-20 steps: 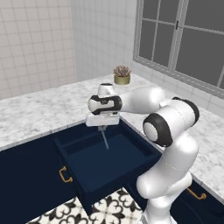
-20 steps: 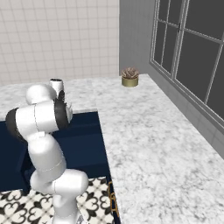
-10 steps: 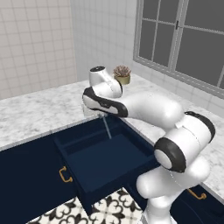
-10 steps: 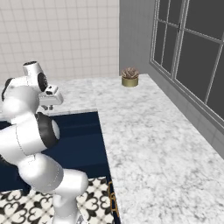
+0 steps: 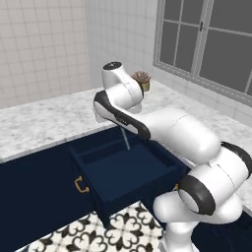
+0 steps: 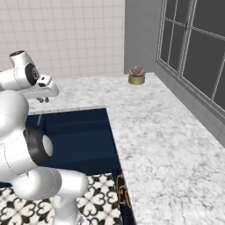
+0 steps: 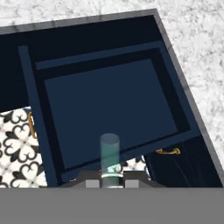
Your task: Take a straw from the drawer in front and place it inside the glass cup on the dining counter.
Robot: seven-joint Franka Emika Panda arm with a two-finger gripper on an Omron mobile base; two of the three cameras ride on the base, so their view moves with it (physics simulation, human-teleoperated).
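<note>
Marble counter beyond; tool (image 7: pixel 109 175) grips straw (image 7: pixel 109 151) above open drawer (image 7: pixel 105 109)

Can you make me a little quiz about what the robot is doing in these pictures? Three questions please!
1. True or false: the drawer is shut.
2. What is the gripper holding? A) a spoon B) the straw C) a cup
3. What small thing stands at the far end of the counter?

Key:
1. False, it is pulled open.
2. B, the jaws are closed on it, above the drawer.
3. A potted plant.
</note>
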